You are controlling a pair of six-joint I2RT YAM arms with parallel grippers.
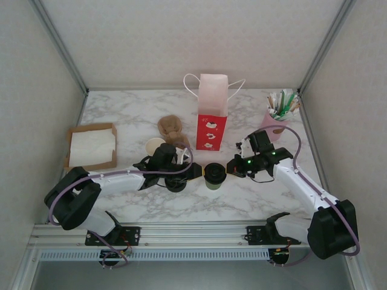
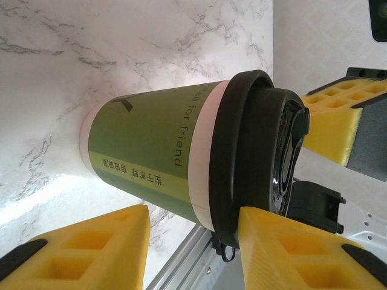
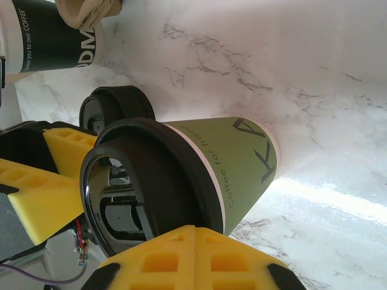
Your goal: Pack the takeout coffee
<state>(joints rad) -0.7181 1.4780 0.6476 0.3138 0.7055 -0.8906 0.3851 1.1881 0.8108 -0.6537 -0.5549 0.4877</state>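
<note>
Clad in white shells [image 1: 118, 179] with black joints [image 1: 75, 202], strung with lilac cables [image 1: 299, 140], tipped with yellow gridded pads [image 2: 290, 260] on the left claw [image 1: 195, 171] and right claw [image 1: 232, 167].

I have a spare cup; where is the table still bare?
Bare: the near strip in front of the takeout coffee; the back left corner behind the napkin tray. Crowded: the middle, around coffee, loose lid and paper bag.

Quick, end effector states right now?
Left end effector: open, at the takeout coffee.
Right end effector: closed, holding nothing.
</note>
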